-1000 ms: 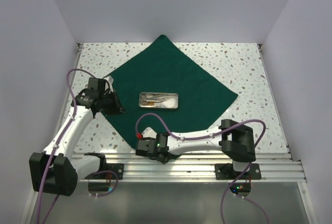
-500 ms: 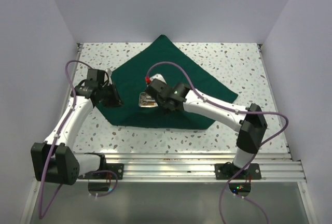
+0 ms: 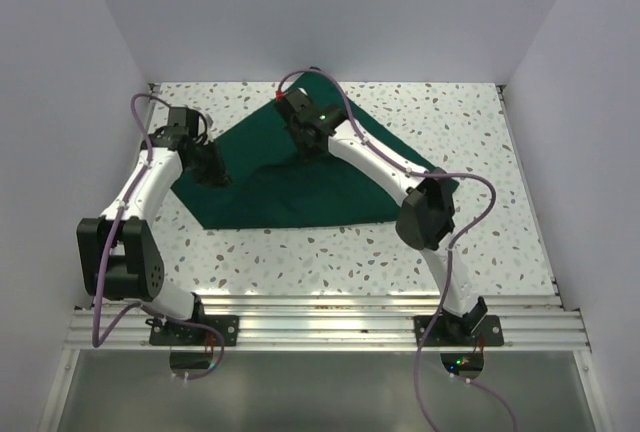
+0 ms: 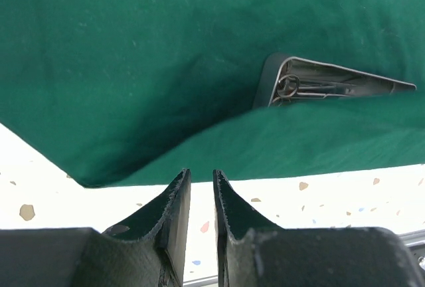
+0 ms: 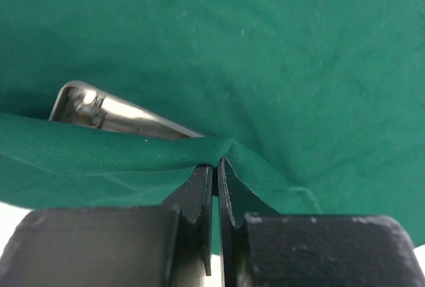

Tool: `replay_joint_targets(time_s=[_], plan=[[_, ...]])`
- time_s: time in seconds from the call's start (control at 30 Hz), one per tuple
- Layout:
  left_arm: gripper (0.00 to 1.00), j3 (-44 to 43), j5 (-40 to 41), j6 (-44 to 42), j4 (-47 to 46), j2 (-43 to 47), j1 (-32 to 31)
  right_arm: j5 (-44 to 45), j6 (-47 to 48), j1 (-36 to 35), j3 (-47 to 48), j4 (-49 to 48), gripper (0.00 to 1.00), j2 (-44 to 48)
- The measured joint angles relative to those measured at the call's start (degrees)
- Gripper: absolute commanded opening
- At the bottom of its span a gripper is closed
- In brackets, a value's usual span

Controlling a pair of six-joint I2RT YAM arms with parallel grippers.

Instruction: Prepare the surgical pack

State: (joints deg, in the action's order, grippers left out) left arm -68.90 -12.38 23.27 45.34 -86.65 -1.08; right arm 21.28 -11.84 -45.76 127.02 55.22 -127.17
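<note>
The dark green drape lies on the speckled table, its near half folded back over the middle. My right gripper is far out over it, shut on the folded edge of the drape; the cloth is pinched at the gripper. The steel tray peeks out under the fold; the top view hides it. In the left wrist view the tray shows a scissors ring inside. My left gripper sits at the drape's left edge, its jaws narrowly open with nothing between them.
Bare speckled tabletop surrounds the drape. White walls close in the left, right and far sides. A metal rail runs along the near edge by the arm bases.
My right arm has swung from the near edge across the tray to the far side, dragging the drape's near corner over the tray. The left gripper shifted slightly back and left.
</note>
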Motion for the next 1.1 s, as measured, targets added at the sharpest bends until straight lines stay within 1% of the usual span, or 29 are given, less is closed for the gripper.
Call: replay_joint_targets(time_s=[0.1, 0.23, 0.67, 1.1], plan=[[0.23, -1.9, -0.4, -0.4, 0.0, -3.1, 0.3, -0.8, 0.1, 1.6, 3.0, 0.9, 0.00, -3.1], [0.23, -4.1, -0.6, -0.4, 0.0, -6.1, 0.4, -2.0, 0.1, 3.2, 3.4, 1.0, 0.00, -4.5], [0.23, -8.5, -0.7, -0.4, 0.4, -9.5, 0.4, -3.7, -0.2, 6.3, 5.5, -0.5, 0.00, -7.0], [0.24, -10.5, -0.9, -0.6, 0.6, -11.6, 2.6, -4.8, -0.6, 9.3, 7.1, -1.1, 0.00, -10.7]])
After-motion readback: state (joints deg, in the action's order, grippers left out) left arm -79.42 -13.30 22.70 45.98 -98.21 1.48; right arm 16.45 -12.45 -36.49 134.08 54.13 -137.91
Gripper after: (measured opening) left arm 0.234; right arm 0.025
